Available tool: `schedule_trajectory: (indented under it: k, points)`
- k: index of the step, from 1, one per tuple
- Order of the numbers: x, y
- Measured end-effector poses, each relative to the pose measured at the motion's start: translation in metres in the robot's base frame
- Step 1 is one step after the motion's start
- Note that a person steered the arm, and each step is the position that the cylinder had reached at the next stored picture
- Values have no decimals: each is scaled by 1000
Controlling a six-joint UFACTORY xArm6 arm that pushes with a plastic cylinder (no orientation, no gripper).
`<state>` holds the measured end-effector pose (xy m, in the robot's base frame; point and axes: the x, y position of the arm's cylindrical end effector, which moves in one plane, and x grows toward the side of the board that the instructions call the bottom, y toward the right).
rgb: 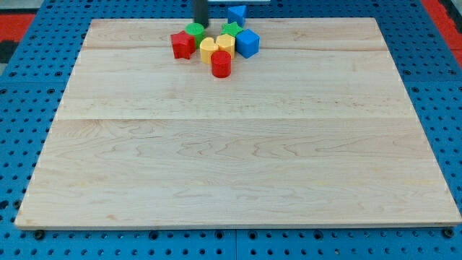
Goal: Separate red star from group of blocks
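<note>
The red star (182,45) lies at the left end of a tight group of blocks near the view's top edge of the wooden board (231,144). A green round block (195,31) touches it at its upper right. Right of the star are two yellow blocks (208,50) (225,43), a red cylinder (221,63) below them, a green star (231,29) and a blue cube (247,42). A blue triangular block (237,12) sits apart above the group. My tip (201,24) stands just right of the green round block, above and right of the red star.
The board rests on a blue pegboard surface (29,87). A red patch (440,11) shows at the view's top right corner.
</note>
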<state>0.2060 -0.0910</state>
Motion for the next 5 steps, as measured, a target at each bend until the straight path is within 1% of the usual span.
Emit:
schedule_trajectory:
  k: [1,2,3,4,5]
  points:
    - [-1,-54]
    - [4,-53]
    - [20,-16]
    - [47,15]
    - [54,14]
